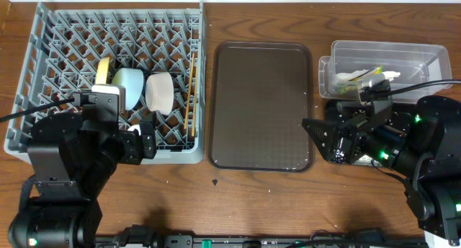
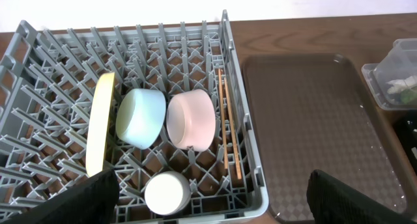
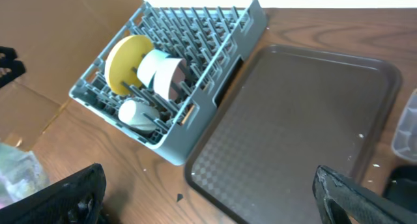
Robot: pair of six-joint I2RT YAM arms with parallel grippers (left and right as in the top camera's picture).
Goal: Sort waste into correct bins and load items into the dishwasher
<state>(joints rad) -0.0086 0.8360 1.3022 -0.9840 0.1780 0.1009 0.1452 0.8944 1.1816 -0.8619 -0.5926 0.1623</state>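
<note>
Rack: large square grey plastic dish rack (image 2: 229, 68) on the counter.
Inside rack: I see the round yellow plate (image 2: 101, 123), light blue bowl (image 2: 140, 116), pale pink bowl (image 2: 191, 120), small white cup (image 2: 167, 192) and two thin wooden chopsticks (image 2: 227, 120).
Beside rack: dark brown serving tray (image 1: 263, 107), just right.
Left fingers (image 2: 98, 195): released, empty, above the rack's near edge.
Right fingers (image 3: 365, 198): released, empty, right of rack.

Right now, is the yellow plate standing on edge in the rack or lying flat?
On edge. The yellow plate stands upright among pegs of the grey rack, beside the light blue bowl.
</note>
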